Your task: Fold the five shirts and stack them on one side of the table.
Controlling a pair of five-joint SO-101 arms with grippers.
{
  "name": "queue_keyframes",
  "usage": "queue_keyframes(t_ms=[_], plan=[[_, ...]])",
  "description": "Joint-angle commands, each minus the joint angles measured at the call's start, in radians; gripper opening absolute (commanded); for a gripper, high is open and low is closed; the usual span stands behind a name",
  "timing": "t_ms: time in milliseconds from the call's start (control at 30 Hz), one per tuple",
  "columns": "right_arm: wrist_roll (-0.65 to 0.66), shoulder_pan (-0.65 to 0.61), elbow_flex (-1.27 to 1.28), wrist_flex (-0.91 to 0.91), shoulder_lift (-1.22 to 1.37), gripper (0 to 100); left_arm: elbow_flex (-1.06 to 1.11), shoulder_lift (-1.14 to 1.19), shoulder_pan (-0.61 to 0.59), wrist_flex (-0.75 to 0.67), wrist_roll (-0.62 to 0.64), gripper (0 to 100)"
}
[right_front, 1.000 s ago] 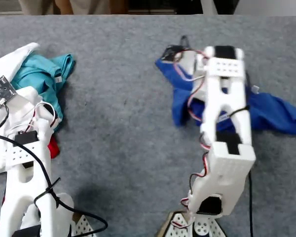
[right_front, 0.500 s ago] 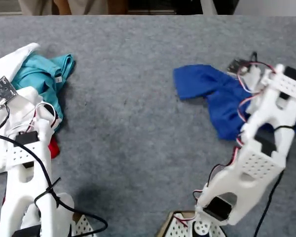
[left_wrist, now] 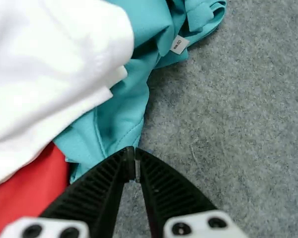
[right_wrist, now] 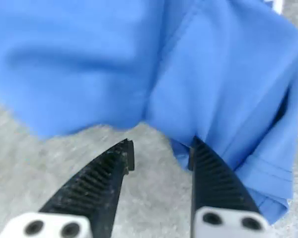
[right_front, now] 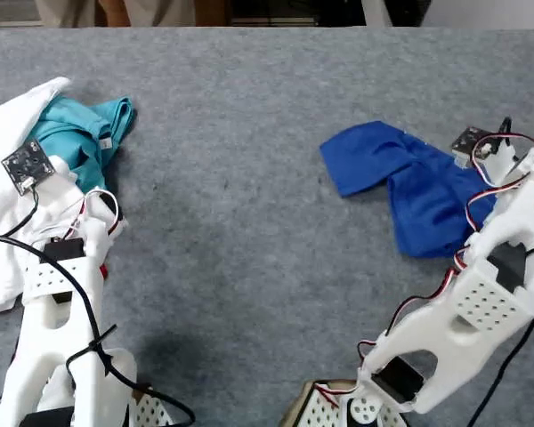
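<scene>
You look to be flattening the blue shirt [right_front: 423, 191]: right tool [right_wrist: 161, 148] gapes at its hem, left tool [left_wrist: 133, 166] is closed; pinch that hem next.

White plastic, black trim, loose leads on show.
Here's the left arm [right_front: 58, 356]: blocky white printed shell, a panel dotted with small holes, black servo bodies set into its links, and a thick black cable [right_front: 89, 329] looping along it. Over to the right arm [right_front: 481, 298]: same white shell, same dotted panel, with thin red, white and black wires [right_front: 497, 139] curling up by the wrist. Each wrist carries a small dark camera board [right_front: 28, 166]. Up close, the left gripper [left_wrist: 134, 159] and right gripper [right_wrist: 161, 148] show matte black fingers [right_wrist: 104, 173] with ribbed inner faces, on white mounts with dark screw holes.
</scene>
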Motion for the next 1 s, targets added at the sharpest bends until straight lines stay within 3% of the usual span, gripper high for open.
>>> queue_keyframes(t_ms=[0,167,400,667,967], plan=[[0.046,0.008,-0.050,0.087,-0.165,17.1,-0.005,-0.018,0.012,-0.018,-0.008,2],[0.192,-0.013,0.076,0.269,-0.311,17.1,-0.005,-0.018,0.012,-0.015,-0.008,2],[0.233,-0.010,0.558,0.184,-0.634,17.1,-0.003,-0.018,0.014,-0.017,-0.008,2],[0.226,-0.093,1.168,-0.078,-1.053,17.1,-0.028,0.065,0.014,-0.035,-0.008,2],[0.063,-0.114,1.491,-0.617,-1.256,17.1,-0.075,0.142,-0.002,-0.032,-0.008,2]])
